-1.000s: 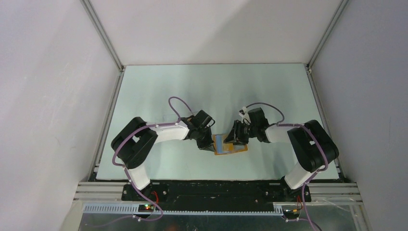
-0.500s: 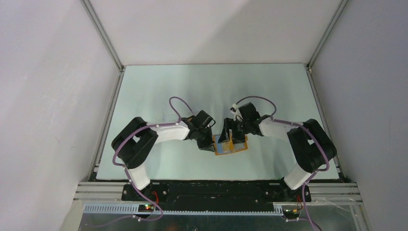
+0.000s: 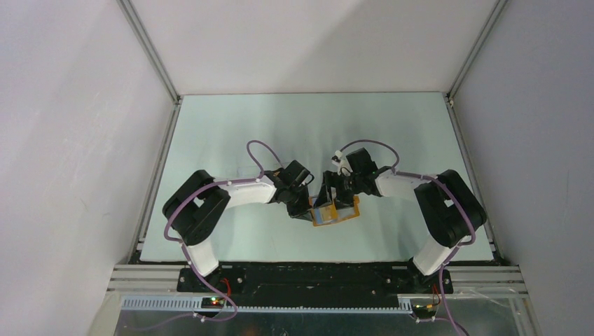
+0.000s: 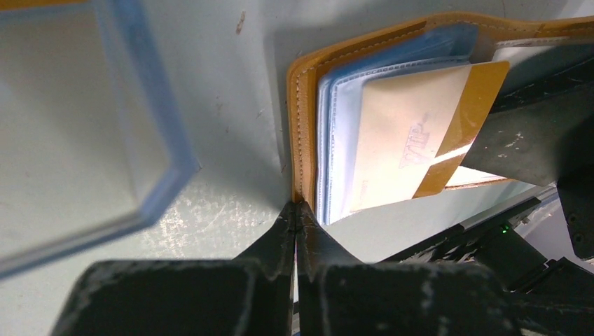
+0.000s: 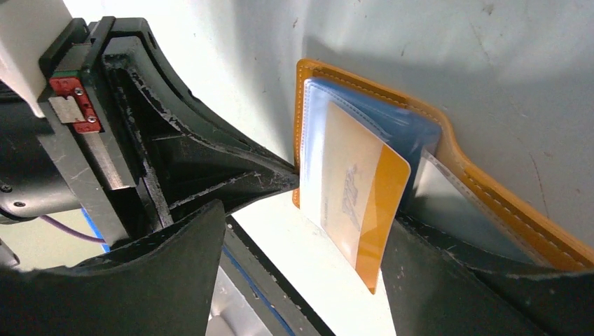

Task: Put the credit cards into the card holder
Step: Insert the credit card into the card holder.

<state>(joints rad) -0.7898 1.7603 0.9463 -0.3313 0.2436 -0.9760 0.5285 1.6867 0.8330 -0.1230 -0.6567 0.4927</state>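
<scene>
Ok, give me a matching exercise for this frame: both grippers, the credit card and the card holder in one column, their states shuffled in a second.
Things:
1. left gripper
2. right gripper
3. credit card
4. card holder

States:
A. lying open on the table
B. open, a finger on either side of the card
C. shut on the holder's orange edge
D. tilted over a blue panel, orange end sticking out

Pairs: 1-C, 2-B, 3-D, 4-A
</scene>
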